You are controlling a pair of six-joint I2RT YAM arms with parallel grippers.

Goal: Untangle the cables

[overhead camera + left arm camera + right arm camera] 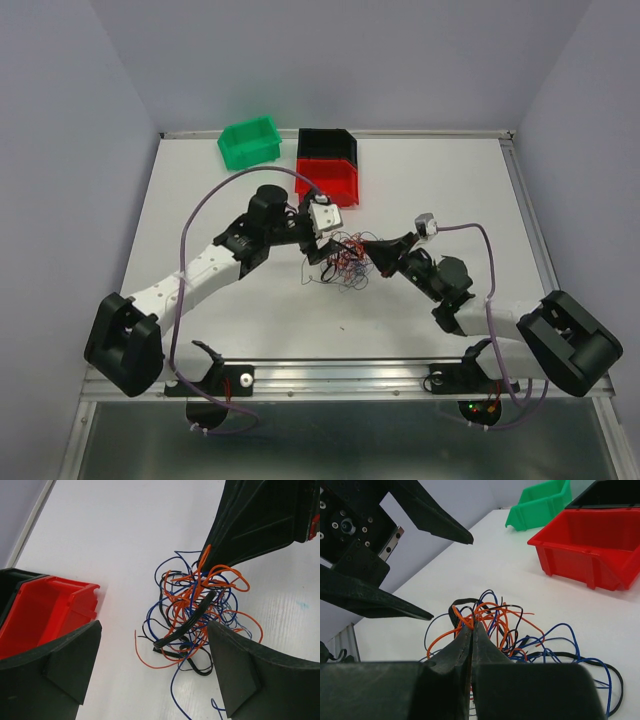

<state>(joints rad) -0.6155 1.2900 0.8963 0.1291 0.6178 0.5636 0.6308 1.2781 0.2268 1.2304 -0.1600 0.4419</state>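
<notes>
The cables (348, 260) lie in a tangled bundle of thin orange, blue and black wires at the table's middle. They also show in the left wrist view (197, 610) and the right wrist view (510, 625). My right gripper (471, 625) is shut, its tips pinching orange and black strands at the bundle's near edge; it comes in from the right in the top view (378, 252). My left gripper (154, 630) is open and empty, its fingers straddling the bundle's left end well above the table, one finger (235, 665) touching the wires. It sits left of the bundle (328, 245).
A red bin (328, 180) stands just behind the grippers, with a black bin (326, 143) behind it and a green bin (250, 142) at the back left. The red bin (45, 610) is close beside my left finger. Table edges run left and right.
</notes>
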